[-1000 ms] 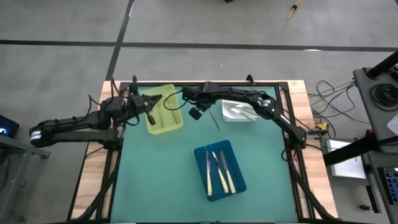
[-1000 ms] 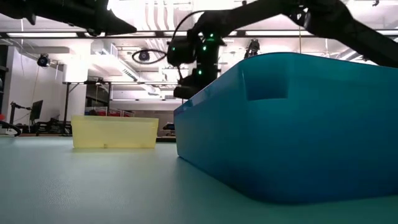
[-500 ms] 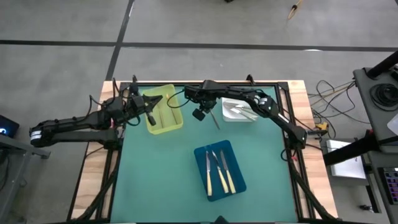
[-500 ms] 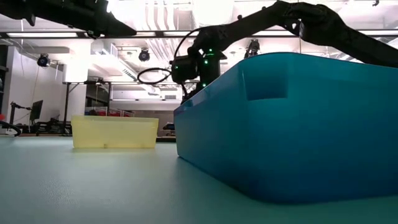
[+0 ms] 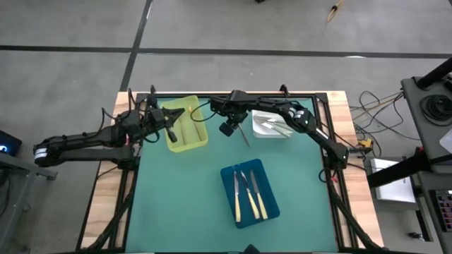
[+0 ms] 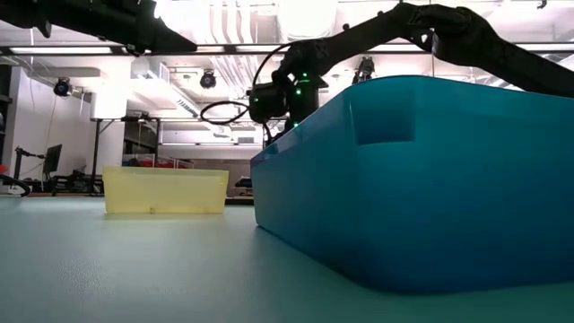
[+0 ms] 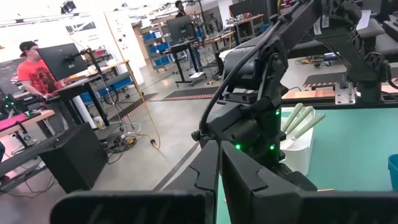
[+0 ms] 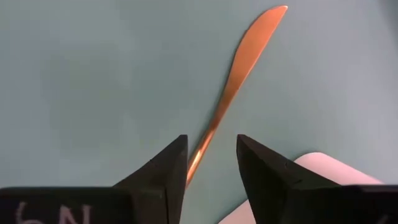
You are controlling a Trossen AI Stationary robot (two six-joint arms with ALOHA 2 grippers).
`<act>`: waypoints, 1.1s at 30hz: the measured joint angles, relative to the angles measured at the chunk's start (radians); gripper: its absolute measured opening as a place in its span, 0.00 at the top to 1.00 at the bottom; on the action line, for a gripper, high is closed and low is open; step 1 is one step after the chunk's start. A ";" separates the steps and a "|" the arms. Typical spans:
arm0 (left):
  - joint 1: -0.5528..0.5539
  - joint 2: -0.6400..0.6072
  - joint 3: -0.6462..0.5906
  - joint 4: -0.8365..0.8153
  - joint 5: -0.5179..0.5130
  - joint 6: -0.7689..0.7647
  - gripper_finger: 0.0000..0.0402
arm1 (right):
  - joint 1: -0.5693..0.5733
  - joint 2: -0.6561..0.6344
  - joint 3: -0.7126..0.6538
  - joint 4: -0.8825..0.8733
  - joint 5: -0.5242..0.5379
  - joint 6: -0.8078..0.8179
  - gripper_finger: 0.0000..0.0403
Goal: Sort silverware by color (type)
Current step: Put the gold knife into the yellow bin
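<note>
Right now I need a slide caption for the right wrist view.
Right hand open above the green table, fingers straddling the handle end of a copper knife lying flat.

A grey concrete floor (image 5: pixel 282 25) crossed by dark seams surrounds the table in the high view. The low view shows a white ceiling with bright strip lights (image 6: pixel 224 13) at the top. In the left wrist view's upper left, a person in a red shirt (image 7: pixel 37 68) stands at a desk with a monitor (image 7: pixel 68 59).
</note>
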 joint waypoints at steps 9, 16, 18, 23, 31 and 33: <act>0.000 0.000 0.000 0.000 0.000 0.000 1.00 | 0.000 0.000 -0.021 0.028 0.000 0.004 0.67; 0.000 0.000 0.000 0.000 0.000 0.000 1.00 | 0.000 0.000 -0.082 0.062 0.000 0.010 0.67; 0.000 0.000 0.000 0.001 0.000 0.000 1.00 | 0.000 0.000 -0.104 0.081 -0.001 0.010 0.67; 0.000 0.000 0.000 0.001 0.000 0.000 1.00 | 0.000 -0.006 -0.142 0.126 0.001 0.001 0.67; 0.000 0.000 0.000 0.002 0.000 0.000 1.00 | 0.000 -0.006 -0.148 0.140 -0.031 0.006 0.74; 0.000 0.000 0.000 0.002 0.000 0.000 1.00 | -0.002 -0.006 -0.148 0.148 -0.052 0.006 0.77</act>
